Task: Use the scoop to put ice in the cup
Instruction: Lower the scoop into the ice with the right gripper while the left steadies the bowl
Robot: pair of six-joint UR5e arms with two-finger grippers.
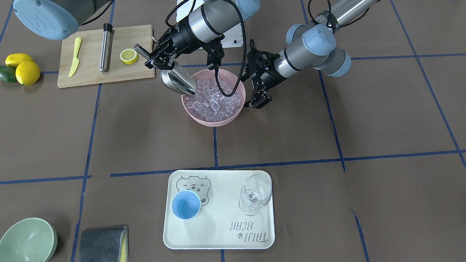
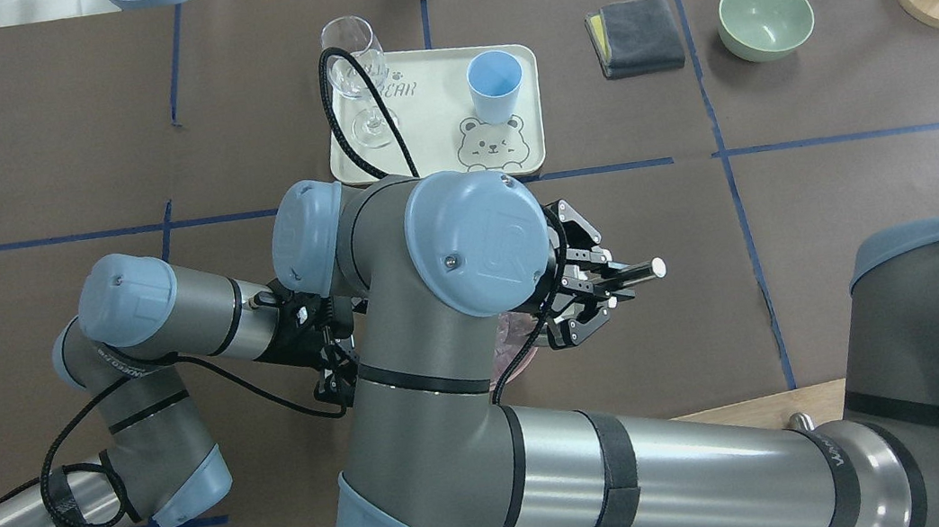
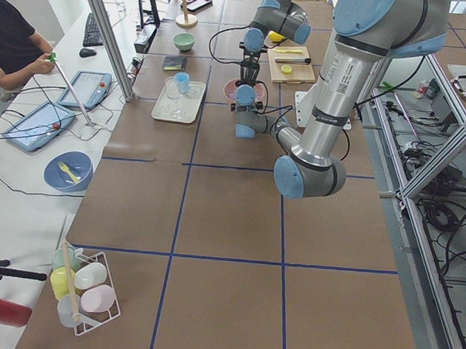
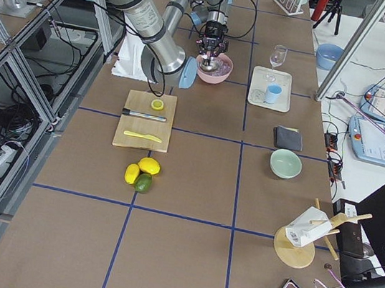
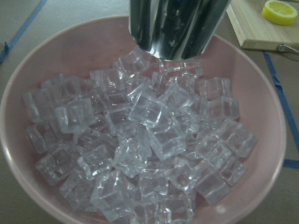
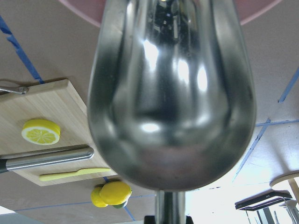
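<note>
Overhead the pink bowl (image 1: 214, 123) is mostly hidden; the scoop (image 1: 177, 81), seemingly touching its ice (image 1: 216, 100), is pinched by the right claw (image 1: 155, 58); the state of the left claw (image 1: 257, 101) cannot be told.

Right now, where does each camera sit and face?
Front: across the table, facing the robot; both arms.
Overhead: behind the shoulders, looking forward-down; both arms.
Left side: table's left end; left arm nearest.
Right side: table's right end; right arm nearest.
Left wrist: down onto ice; no arm.
Right wrist: at scoop's underside; no arm.
Shared: front and overhead show the cup.
</note>
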